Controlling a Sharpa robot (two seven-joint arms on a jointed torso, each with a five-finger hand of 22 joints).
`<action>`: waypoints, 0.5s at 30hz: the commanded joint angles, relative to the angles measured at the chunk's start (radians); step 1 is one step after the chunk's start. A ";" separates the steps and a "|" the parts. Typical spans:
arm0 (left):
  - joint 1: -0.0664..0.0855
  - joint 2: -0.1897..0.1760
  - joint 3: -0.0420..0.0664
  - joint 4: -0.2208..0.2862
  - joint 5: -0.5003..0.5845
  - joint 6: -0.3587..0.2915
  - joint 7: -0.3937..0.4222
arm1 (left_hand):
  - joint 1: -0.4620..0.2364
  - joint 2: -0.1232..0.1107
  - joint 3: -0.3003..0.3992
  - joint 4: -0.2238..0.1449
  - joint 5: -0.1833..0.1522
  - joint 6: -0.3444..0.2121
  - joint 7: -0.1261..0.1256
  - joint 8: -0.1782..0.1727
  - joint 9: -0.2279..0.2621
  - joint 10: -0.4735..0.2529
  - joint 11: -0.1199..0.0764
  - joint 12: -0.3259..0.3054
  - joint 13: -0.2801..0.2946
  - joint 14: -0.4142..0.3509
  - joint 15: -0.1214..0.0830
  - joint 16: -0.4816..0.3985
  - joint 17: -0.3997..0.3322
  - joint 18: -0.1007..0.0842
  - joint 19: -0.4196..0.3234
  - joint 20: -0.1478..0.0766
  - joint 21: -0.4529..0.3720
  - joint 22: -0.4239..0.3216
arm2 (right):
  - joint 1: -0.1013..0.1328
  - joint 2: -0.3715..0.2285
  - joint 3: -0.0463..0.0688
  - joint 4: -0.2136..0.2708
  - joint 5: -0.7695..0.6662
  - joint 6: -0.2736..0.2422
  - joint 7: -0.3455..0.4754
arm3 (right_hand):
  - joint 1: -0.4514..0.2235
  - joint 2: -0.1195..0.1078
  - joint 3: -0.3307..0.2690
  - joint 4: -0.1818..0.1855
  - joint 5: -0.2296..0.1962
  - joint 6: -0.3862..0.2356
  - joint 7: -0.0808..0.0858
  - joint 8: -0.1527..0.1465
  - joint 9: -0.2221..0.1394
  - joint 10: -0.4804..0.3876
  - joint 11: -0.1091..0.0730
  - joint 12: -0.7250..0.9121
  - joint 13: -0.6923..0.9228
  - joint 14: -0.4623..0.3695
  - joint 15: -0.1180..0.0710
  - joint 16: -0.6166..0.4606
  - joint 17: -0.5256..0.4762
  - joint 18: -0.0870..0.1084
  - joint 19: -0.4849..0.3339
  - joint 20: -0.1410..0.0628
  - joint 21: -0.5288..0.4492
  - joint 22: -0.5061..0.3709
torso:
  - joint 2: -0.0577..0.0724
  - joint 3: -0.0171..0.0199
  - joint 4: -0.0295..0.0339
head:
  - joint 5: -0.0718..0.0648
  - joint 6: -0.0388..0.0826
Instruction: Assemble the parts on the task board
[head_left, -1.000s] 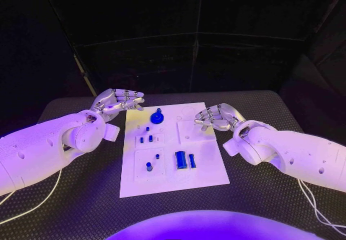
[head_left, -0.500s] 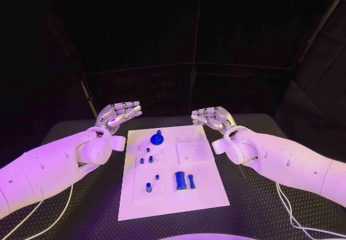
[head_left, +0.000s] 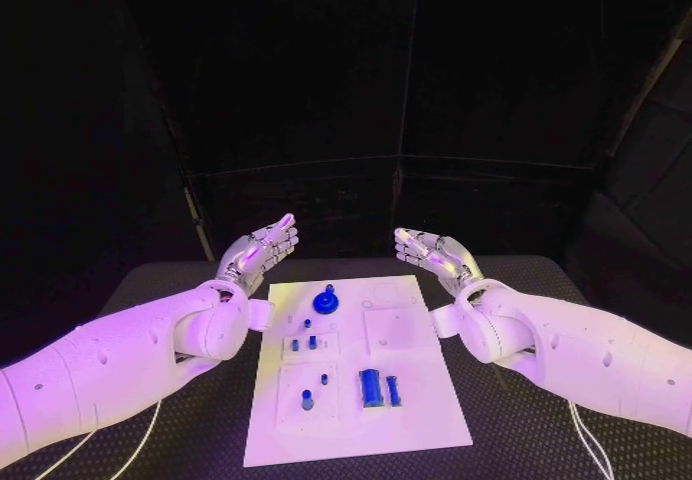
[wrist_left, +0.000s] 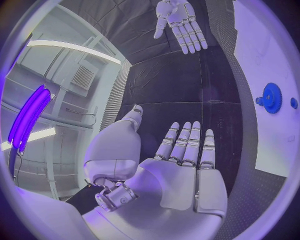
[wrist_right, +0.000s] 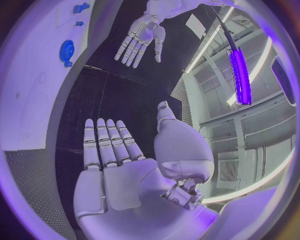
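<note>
Cut off at the circle's rim in both wrist views: the task board (wrist_left: 262, 60), with just one strip of white plate showing. Too small to make out in the head view: shapes of the little blue parts (head_left: 307, 323) in the board's middle, and whether the two taller blue pieces (head_left: 378, 387) stand in sockets or lie flat. The round blue part (head_left: 326, 301) sits on the white board. Faint circle outline (head_left: 384, 293) beside it, too pale to read as recess or print. Cut off by the picture's sides: both arms past the forearm. Hidden behind the left forearm: part of the desk (head_left: 173, 280).
</note>
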 joint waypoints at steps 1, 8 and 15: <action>0.003 -0.008 -0.006 0.055 0.024 -0.174 0.046 | -0.239 0.009 -0.100 -0.056 -0.026 -0.150 -0.031 -0.008 -0.006 -0.151 -0.093 -0.010 -0.006 -0.147 -0.063 -0.011 -0.011 -0.033 -0.078 -0.049 -0.009 -0.042 | 0.017 -0.019 -0.016 0.060 0.168 -0.157 0.076 | -0.252 -0.009 0.032 -0.035 -0.099 -0.158 -0.034 -0.008 -0.036 -0.168 -0.092 -0.025 -0.015 -0.167 -0.063 -0.009 -0.069 -0.035 -0.137 -0.047 -0.034 -0.046 | -0.012 0.0084 0.0021 | 0.013 0.022; 0.005 -0.026 -0.026 0.163 0.042 -0.322 0.075 | -0.369 0.009 -0.100 -0.056 -0.026 -0.231 -0.031 -0.008 -0.006 -0.235 -0.093 -0.010 -0.006 -0.227 -0.063 -0.011 -0.011 -0.104 -0.118 -0.077 -0.009 -0.065 | 0.049 -0.056 -0.060 0.165 0.291 -0.269 0.121 | -0.388 -0.009 0.102 -0.035 -0.099 -0.244 -0.109 -0.008 -0.036 -0.259 -0.092 -0.025 -0.015 -0.258 -0.063 -0.009 -0.069 -0.046 -0.212 -0.072 -0.110 -0.046 | -0.014 0.0097 0.0025 | 0.016 0.028; 0.005 -0.032 -0.032 0.199 0.049 -0.371 0.084 | -0.470 0.009 -0.100 -0.056 -0.026 -0.295 -0.031 -0.008 -0.006 -0.298 -0.093 -0.010 -0.006 -0.290 -0.063 -0.011 -0.011 -0.104 -0.152 -0.158 -0.009 -0.136 | 0.056 -0.064 -0.070 0.188 0.318 -0.293 0.131 | -0.494 -0.009 0.102 -0.035 -0.099 -0.311 -0.109 -0.008 -0.036 -0.329 -0.092 -0.025 -0.015 -0.328 -0.063 -0.009 -0.069 -0.116 -0.269 -0.151 -0.110 -0.046 | -0.014 0.0097 0.0025 | 0.016 0.028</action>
